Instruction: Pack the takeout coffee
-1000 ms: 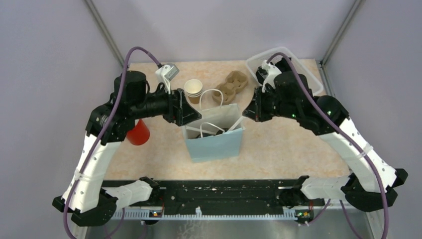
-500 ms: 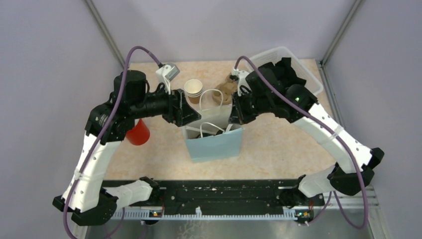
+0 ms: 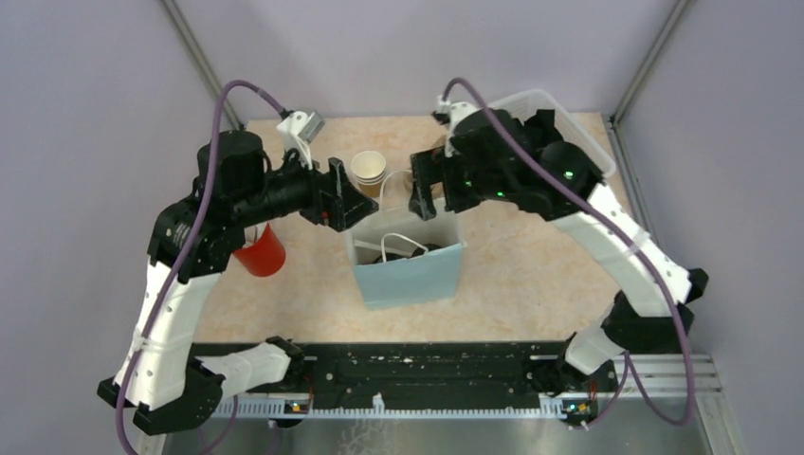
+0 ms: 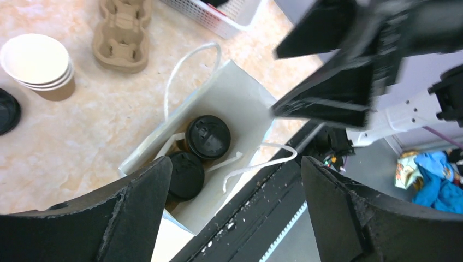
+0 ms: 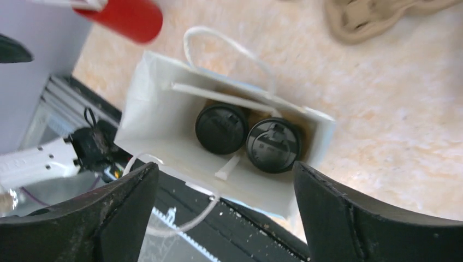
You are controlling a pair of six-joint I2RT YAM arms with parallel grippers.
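Two takeout coffee cups with black lids [image 4: 208,136] [image 4: 185,173] stand side by side inside a light blue paper bag [image 3: 410,275] at the table's middle. The right wrist view shows the same two lids [image 5: 221,127] [image 5: 273,144] down in the bag's white inside [image 5: 158,109]. My left gripper [image 3: 346,194] hangs open above the bag's left rim, holding nothing. My right gripper [image 3: 422,194] hangs open above the bag's back rim, also holding nothing. Both wrist cameras look straight down into the bag between spread fingers [image 4: 136,207] [image 5: 338,213].
A stack of open paper cups [image 3: 369,171] stands behind the bag. A cardboard carrier [image 4: 123,30] lies further back. A red cup [image 3: 263,251] stands left of the bag, and a loose black lid [image 4: 6,109] lies near the stack. A white basket [image 3: 578,133] sits back right.
The right arm swung left from beside the bag to above its back rim, and its jaws went from shut to open. The left gripper lifted slightly and spread wider.
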